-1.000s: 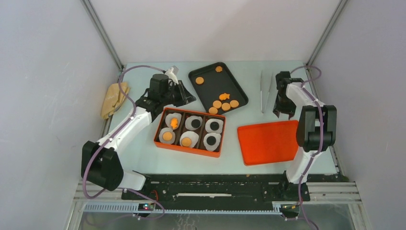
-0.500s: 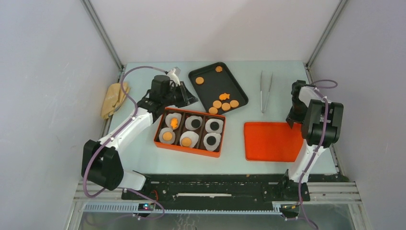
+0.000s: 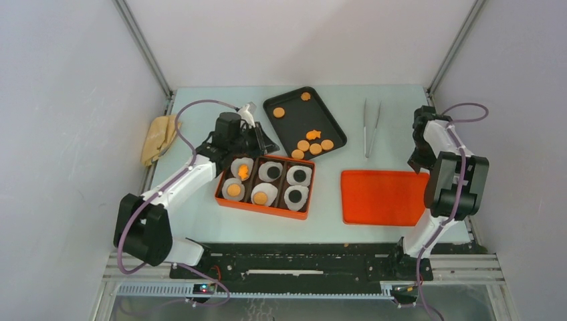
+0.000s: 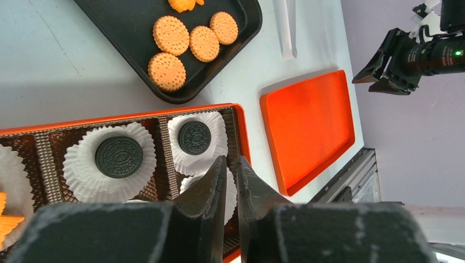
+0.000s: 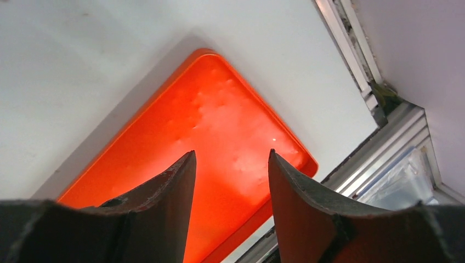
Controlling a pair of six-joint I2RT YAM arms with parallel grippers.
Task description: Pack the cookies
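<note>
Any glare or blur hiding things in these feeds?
Top external: even light, sharp, soft shadows. Left wrist: cookies crisp, left fingers dark and soft-edged. Right wrist: pale sheen across the orange tray, right fingers slightly blurred.

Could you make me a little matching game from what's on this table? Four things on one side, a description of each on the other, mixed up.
Things:
1 tray
2 lid
3 tongs
4 cloth

Descriptions:
A tan, crumpled
B black, holds loose cookies
C orange, bare
D silvery, thin

Pairs: 1-B, 2-C, 3-D, 4-A
</note>
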